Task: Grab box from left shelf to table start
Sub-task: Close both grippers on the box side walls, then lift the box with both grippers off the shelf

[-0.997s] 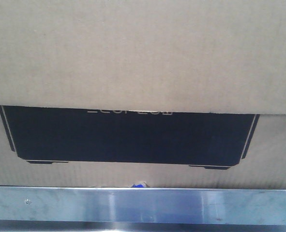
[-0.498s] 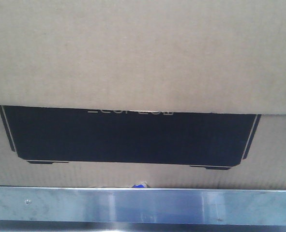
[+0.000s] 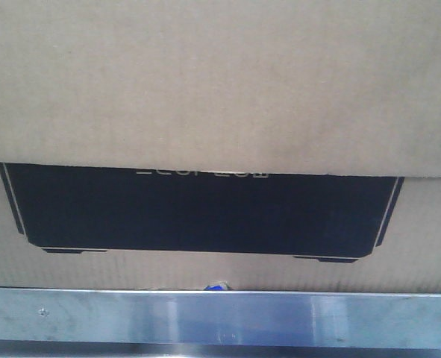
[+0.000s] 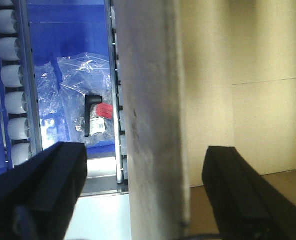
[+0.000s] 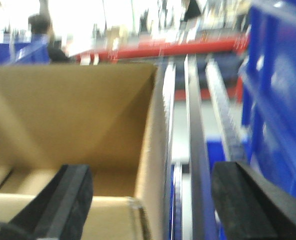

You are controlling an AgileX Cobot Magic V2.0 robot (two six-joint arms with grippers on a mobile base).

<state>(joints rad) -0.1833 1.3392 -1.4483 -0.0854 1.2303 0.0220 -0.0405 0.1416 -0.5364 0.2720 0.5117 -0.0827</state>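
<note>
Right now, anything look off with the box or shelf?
Nothing damaged or spilled. Minor: on the box, a flap hangs over the black panel, cutting off its lettering, which looks upside down. A small blue bit peeks out between the box and the shelf rail; too small to identify.

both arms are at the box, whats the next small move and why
Probably shut both grippers on the cardboard. The left gripper and right gripper each stand open astride a side wall of the box, one finger inside, one outside, not clamping it. The box sits behind the rail, so it needs a firm hold before any lift.
</note>
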